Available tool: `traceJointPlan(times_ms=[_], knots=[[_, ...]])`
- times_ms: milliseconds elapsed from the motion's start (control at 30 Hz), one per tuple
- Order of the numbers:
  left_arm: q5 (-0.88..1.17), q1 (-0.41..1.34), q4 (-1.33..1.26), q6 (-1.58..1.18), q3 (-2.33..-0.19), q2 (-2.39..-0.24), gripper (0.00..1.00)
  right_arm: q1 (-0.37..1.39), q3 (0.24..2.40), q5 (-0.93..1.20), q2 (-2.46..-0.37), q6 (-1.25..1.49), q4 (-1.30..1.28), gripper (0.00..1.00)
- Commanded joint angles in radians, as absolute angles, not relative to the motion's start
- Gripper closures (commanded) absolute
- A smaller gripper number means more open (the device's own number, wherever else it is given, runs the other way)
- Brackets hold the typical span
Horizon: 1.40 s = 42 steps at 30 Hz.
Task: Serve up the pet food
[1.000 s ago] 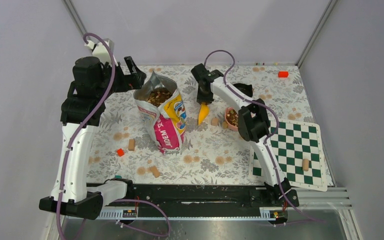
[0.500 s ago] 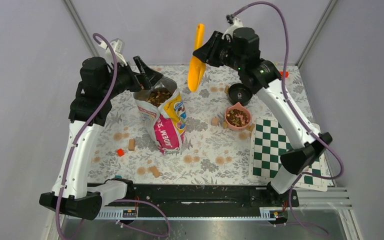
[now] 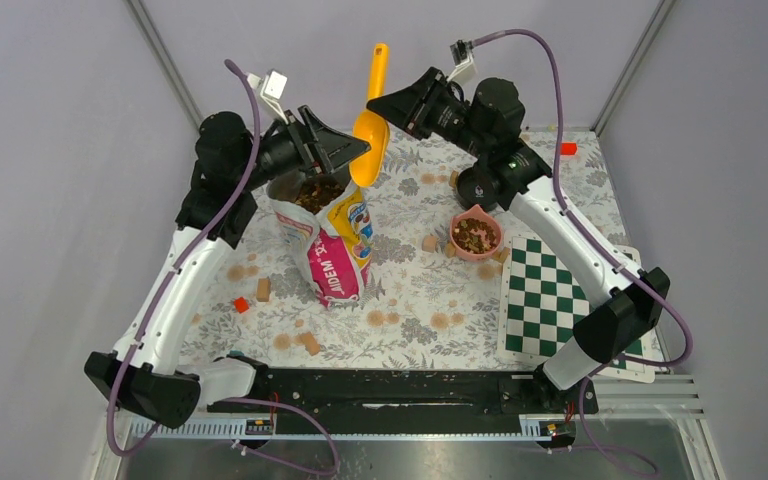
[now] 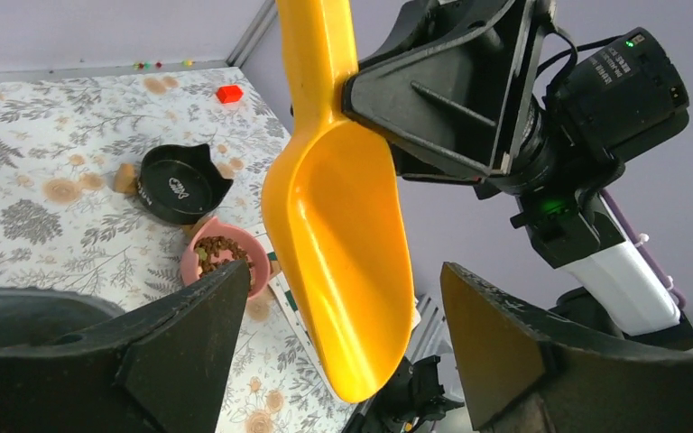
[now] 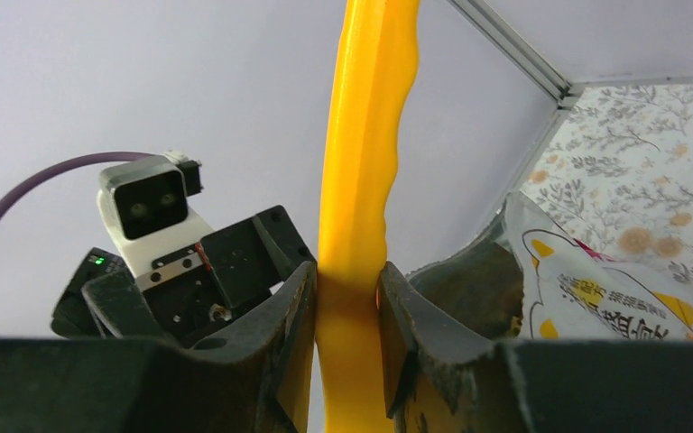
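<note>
The pet food fills the open top of the upright cat-food bag [image 3: 328,240], kibble [image 3: 312,192] showing. More kibble lies in the pink bowl [image 3: 476,236], which also shows in the left wrist view [image 4: 226,257]. My right gripper [image 3: 388,103] is shut on the yellow scoop [image 3: 369,145] where handle meets bowl, held high above the bag's far side; the handle [image 5: 357,171] stands between its jaws [image 5: 347,307]. My left gripper [image 3: 348,152] is open, its jaws on either side of the scoop's empty bowl [image 4: 343,244] without touching it [image 4: 338,338].
A black bowl [image 3: 477,186] sits behind the pink one, partly under my right arm. A green chessboard [image 3: 580,300] lies at right. Wooden cubes [image 3: 263,289] and small red blocks [image 3: 241,304] are scattered on the flowered mat. Purple walls close in behind.
My right arm lifted the scoop from the mat by the pink bowl and carried it up and left above the bag. My left gripper rose and swung right toward the scoop.
</note>
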<state>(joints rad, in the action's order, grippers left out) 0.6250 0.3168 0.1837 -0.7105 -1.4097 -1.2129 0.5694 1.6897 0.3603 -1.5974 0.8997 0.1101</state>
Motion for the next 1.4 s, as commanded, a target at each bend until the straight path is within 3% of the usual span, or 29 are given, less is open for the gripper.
traceJointPlan(times_ms=[0,200,300,367,467,600,1100,1367], knots=[[0.666,0.338,0.062,-0.761,-1.397,-1.227,0.26,0.568,1.681,0.386,-1.545,0.953,0.292,0.76],[0.615,0.345,0.161,-0.723,-1.408,-1.26,0.47,0.569,1.667,0.384,-1.525,0.955,0.308,0.75],[0.616,0.349,0.177,-0.715,-1.422,-1.277,0.8,0.569,1.666,0.382,-1.515,0.94,0.283,0.7],[0.601,0.348,0.221,-0.676,-1.441,-1.284,1.0,0.568,1.659,0.393,-1.506,0.895,0.249,0.51],[0.581,0.348,0.327,-0.497,-1.488,-1.282,1.0,0.563,1.701,0.417,-1.505,0.799,0.096,0.16],[0.584,0.348,0.488,-0.245,-1.567,-1.281,1.0,0.552,1.789,0.49,-1.516,0.678,-0.164,0.04],[0.886,0.334,0.841,0.208,-1.703,-1.296,1.0,0.5,1.737,0.694,-1.398,0.736,-0.21,0.11],[0.92,0.336,0.872,0.217,-1.722,-1.294,1.0,0.501,1.684,0.799,-1.364,0.802,-0.179,0.25]])
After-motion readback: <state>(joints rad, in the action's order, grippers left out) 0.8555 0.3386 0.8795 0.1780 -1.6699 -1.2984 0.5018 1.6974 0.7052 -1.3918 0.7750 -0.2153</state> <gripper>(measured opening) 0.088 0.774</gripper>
